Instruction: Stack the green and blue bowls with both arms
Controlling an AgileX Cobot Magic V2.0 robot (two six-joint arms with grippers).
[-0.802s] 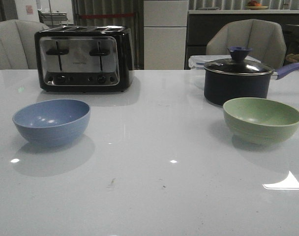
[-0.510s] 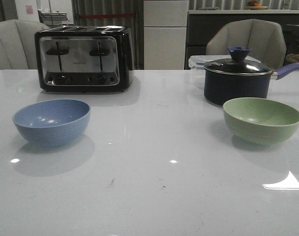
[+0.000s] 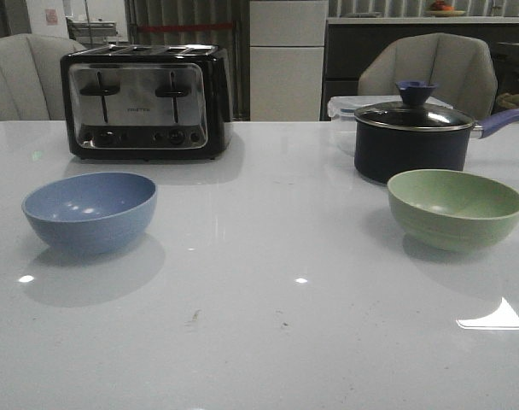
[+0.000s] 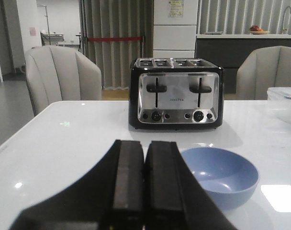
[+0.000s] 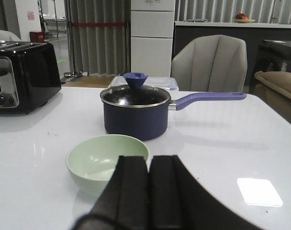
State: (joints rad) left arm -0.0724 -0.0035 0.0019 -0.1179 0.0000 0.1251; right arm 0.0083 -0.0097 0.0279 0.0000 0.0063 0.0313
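The dusty blue bowl [image 3: 90, 210] sits upright on the left of the white table; it also shows in the left wrist view [image 4: 221, 175]. The pale green bowl [image 3: 455, 207] sits on the right, and shows in the right wrist view [image 5: 101, 160]. My left gripper [image 4: 145, 146] is shut and empty, held short of the blue bowl and a little to its side. My right gripper [image 5: 149, 160] is shut and empty, held well back from the green bowl and high above the table. Neither gripper shows in the front view.
A black and chrome toaster [image 3: 145, 101] stands at the back left. A dark lidded pot [image 3: 413, 137] with a purple handle stands right behind the green bowl, with a clear plastic box [image 3: 345, 108] behind it. Grey chairs stand beyond the table [image 3: 268, 282].
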